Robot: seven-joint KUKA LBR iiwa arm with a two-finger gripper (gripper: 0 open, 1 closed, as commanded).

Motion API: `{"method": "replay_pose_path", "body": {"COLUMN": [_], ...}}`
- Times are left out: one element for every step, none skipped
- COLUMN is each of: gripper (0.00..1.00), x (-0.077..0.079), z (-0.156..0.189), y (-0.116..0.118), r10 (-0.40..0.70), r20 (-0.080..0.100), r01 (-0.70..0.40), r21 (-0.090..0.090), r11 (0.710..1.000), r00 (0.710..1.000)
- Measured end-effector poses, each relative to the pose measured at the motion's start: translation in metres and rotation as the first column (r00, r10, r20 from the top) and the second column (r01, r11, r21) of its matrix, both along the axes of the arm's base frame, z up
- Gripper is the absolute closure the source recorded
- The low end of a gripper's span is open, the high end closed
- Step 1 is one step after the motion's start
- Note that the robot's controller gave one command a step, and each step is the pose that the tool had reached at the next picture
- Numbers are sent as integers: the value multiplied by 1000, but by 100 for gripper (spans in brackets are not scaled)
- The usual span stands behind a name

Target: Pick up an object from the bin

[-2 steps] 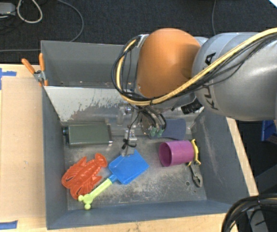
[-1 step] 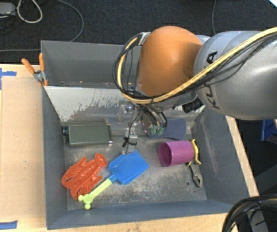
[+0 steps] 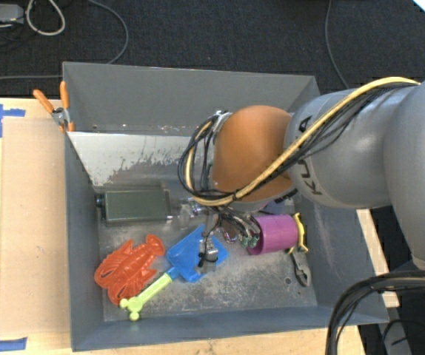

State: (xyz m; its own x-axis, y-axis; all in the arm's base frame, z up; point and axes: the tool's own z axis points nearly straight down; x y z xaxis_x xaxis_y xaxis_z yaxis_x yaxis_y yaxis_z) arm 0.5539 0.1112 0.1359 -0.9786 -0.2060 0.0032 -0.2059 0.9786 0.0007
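My gripper (image 3: 209,251) hangs low near the middle of the bin, its tip down on the right part of a blue toy shovel blade (image 3: 184,256). The shovel's light green handle (image 3: 146,294) runs toward the front left. A purple cylinder (image 3: 275,232) lies on its side just right of the gripper. Left of the shovel lies an orange-red toy lobster (image 3: 127,269).
A grey-green rectangular block (image 3: 134,204) lies at the back left of the bin floor. Pliers with yellow-tipped handles (image 3: 300,261) lie by the right wall. The arm, with its orange cover and cables, overhangs the bin's right half.
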Motion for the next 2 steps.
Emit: {"method": "replay_pose_path", "body": {"gripper": [0, 0], "x": [-14, -6], "z": [7, -34], "y": [-9, -29], "r10": [105, 131], "r20": [6, -10], "r01": [-105, -131], "r21": [1, 0], "r11": [995, 991], "r00": [994, 991]}}
